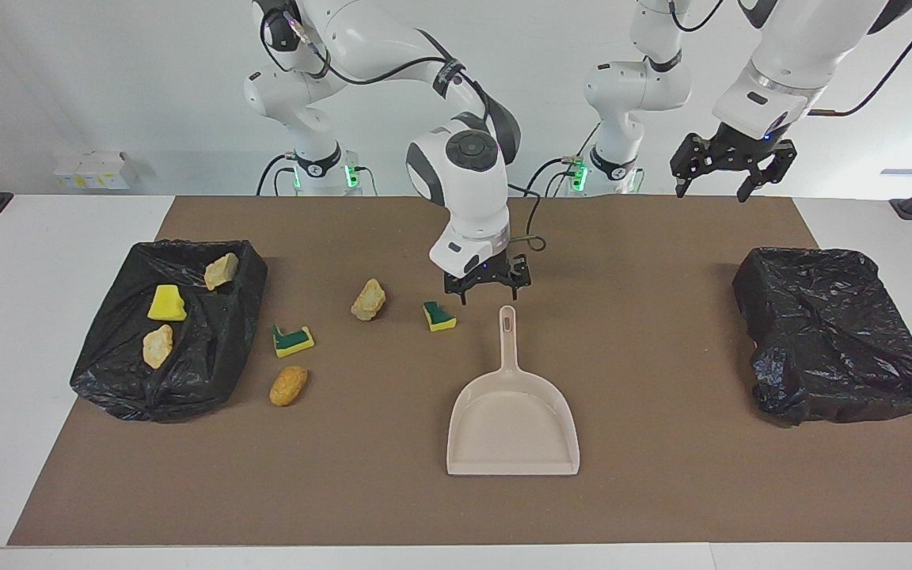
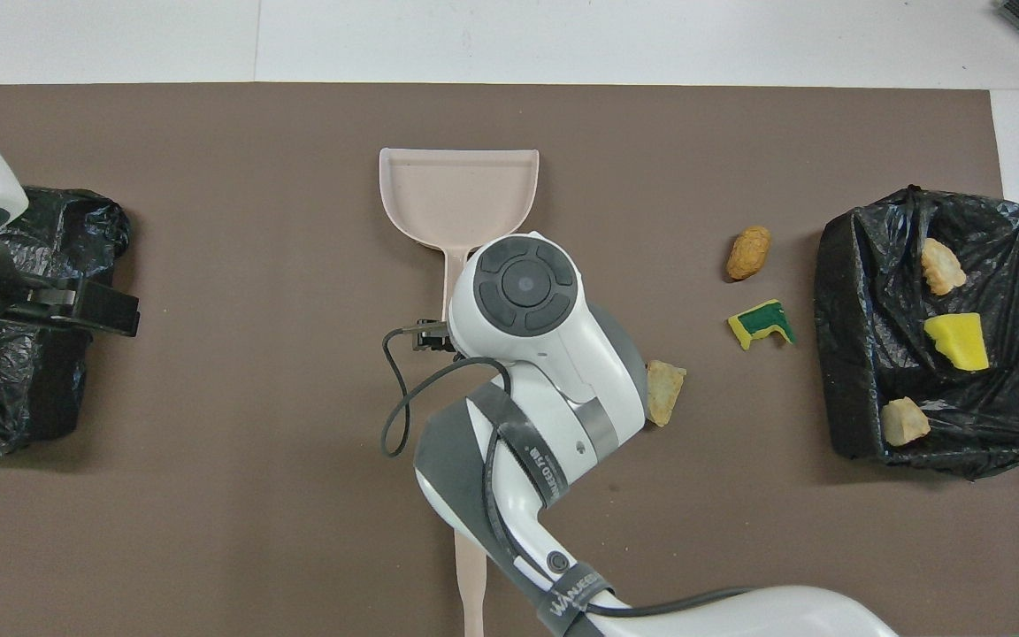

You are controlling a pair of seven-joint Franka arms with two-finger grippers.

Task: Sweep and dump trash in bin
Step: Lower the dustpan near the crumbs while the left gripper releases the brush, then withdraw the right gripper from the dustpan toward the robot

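The beige dustpan point(image 1: 513, 419) lies flat mid-table, its handle point(image 1: 507, 332) pointing at the robots. My right gripper point(image 1: 488, 286) hangs open and empty just above the handle's tip. On the mat lie loose trash pieces: a tan chunk point(image 1: 368, 299), two green-and-yellow sponges point(image 1: 439, 316) point(image 1: 293, 340) and an orange nugget point(image 1: 288, 385). The black-lined bin point(image 1: 210, 348) at the right arm's end holds a yellow sponge point(image 1: 165, 303) and two tan chunks point(image 1: 221, 271) point(image 1: 157, 346). My left gripper point(image 1: 729, 162) waits open, raised high.
A second black bag-lined bin point(image 1: 836, 332) sits at the left arm's end. The beige brush handle point(image 2: 471, 575) lies near the robots, partly under the right arm. The brown mat point(image 1: 662, 491) covers most of the table.
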